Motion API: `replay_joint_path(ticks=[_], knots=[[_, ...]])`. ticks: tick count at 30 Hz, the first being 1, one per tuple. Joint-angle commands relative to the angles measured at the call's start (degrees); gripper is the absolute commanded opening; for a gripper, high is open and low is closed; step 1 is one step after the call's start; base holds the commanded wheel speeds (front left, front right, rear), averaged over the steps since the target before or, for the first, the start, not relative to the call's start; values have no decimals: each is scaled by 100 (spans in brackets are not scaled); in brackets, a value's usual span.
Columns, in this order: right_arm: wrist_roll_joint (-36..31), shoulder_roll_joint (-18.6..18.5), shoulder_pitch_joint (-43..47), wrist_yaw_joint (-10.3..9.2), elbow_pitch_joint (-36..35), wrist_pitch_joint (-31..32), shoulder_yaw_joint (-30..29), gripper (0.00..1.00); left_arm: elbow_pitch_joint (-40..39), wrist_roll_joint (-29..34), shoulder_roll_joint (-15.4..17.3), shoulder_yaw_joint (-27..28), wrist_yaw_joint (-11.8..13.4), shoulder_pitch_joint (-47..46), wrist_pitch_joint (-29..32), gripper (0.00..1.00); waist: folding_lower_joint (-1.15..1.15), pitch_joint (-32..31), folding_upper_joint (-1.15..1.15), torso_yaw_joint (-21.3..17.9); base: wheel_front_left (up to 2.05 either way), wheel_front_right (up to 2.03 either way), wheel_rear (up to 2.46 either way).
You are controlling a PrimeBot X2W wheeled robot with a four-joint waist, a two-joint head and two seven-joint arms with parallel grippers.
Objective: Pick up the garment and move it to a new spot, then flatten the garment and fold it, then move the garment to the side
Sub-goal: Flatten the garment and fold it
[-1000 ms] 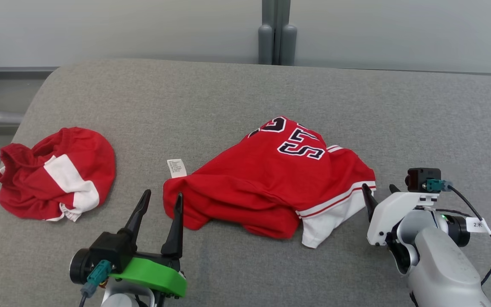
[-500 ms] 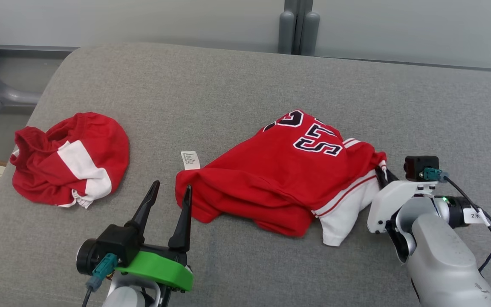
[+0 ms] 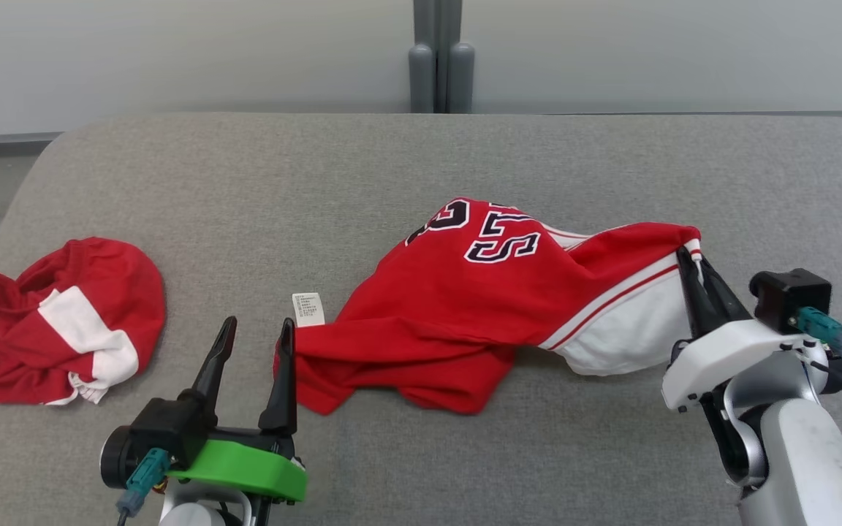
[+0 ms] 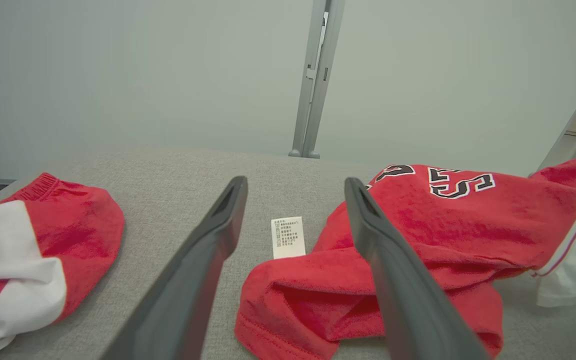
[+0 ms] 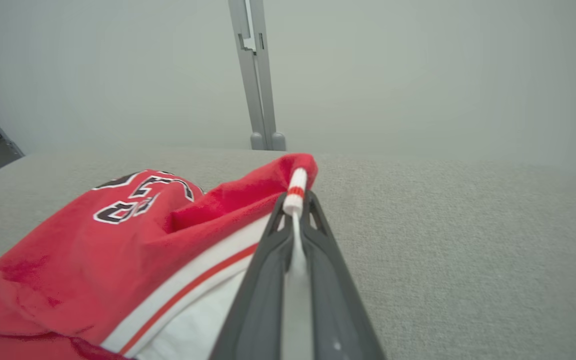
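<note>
The garment (image 3: 465,307) is a red jersey with black-and-white numbers and a white, red-striped trim, lying crumpled in the middle of the grey surface (image 3: 392,168). My right gripper (image 3: 693,257) is shut on its white-and-red hem and holds that corner lifted at the right, so the cloth stretches up toward it. In the right wrist view the hem (image 5: 295,192) is pinched between the fingertips of the right gripper (image 5: 295,205). My left gripper (image 3: 259,330) stands open just left of the jersey's near-left corner (image 4: 288,305), touching nothing. A white care label (image 3: 308,308) lies beside that corner.
A second red-and-white garment (image 3: 55,321) lies bunched at the far left, near the surface's left edge. A grey post (image 3: 435,58) stands behind the far edge against the pale wall. Bare grey surface stretches along the far side and to the right.
My right gripper has shut on the jersey's hem and pulled it up and to the right, stretching the cloth. The head camera has shifted. The left gripper stays open.
</note>
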Motion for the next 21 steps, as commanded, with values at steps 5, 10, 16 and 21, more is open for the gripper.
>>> replay_joint_path(ticks=[5, 10, 16, 21], knots=[[117, 43, 702, -10, -1276, 698, -270, 0, -61, 8, 14, 58, -3, -109, 3, 100, 0, 148, 0, -436, 0, 0, 0], [352, 59, 599, -8, -1002, 858, -756, 0, -100, 22, 16, -17, -37, -255, 3, 100, 0, 367, 0, -481, 0, 0, 0], [245, 56, -329, -9, 344, 650, -1231, 0, -122, 52, 16, -134, -64, -447, 3, 100, 0, 638, 0, -328, 0, 0, 0], [-150, 50, -1129, -9, 1480, 372, -1691, 15, -137, 75, 16, -226, -84, -556, 3, 100, 0, 801, 0, -65, 0, 0, 0]])
